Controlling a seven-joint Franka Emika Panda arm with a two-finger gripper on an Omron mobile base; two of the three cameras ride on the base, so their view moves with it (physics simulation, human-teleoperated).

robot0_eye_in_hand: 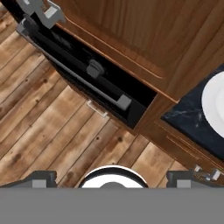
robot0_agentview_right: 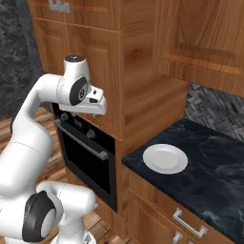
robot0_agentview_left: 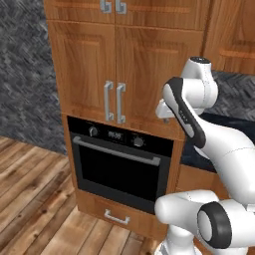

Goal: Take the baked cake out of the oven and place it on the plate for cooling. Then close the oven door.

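so right now the oven [robot0_agentview_left: 119, 164] sits shut in the wooden cabinet column, its oven door [robot0_agentview_left: 115, 173] flat and upright with the silver bar handle [robot0_agentview_left: 116, 151] running across near the top (seen from the left base view). above the door is the control strip [robot0_agentview_left: 115, 135] with a round knob at each end and a little display between them. below the oven there's a wooden drawer [robot0_agentview_left: 117, 213] with a small silver pull.

the plate [robot0_agentview_right: 165, 158] is on the dark counter [robot0_agentview_right: 209, 167] to the right of the oven column, near the counter's left edge, plain white, nothing on it. can't see the cake anywhere, the oven glass is just black from here.

the arm is folded up high in front of the cabinet, with the gripper [robot0_eye_in_hand: 113, 178] hanging up around the level of the control strip, well apart from the door handle and not touching anything. its fingertips [robot0_eye_in_hand: 38, 178] stand wide apart at the bottom of the hand view, so the claw is released and carrying nothing. the hand view looks down along the oven front at the wooden floor [robot0_eye_in_hand: 48, 127], with the plate's edge peeking in at the right.

two wooden cabinet doors [robot0_agentview_left: 114, 74] with vertical silver handles sit above the oven, both shut.
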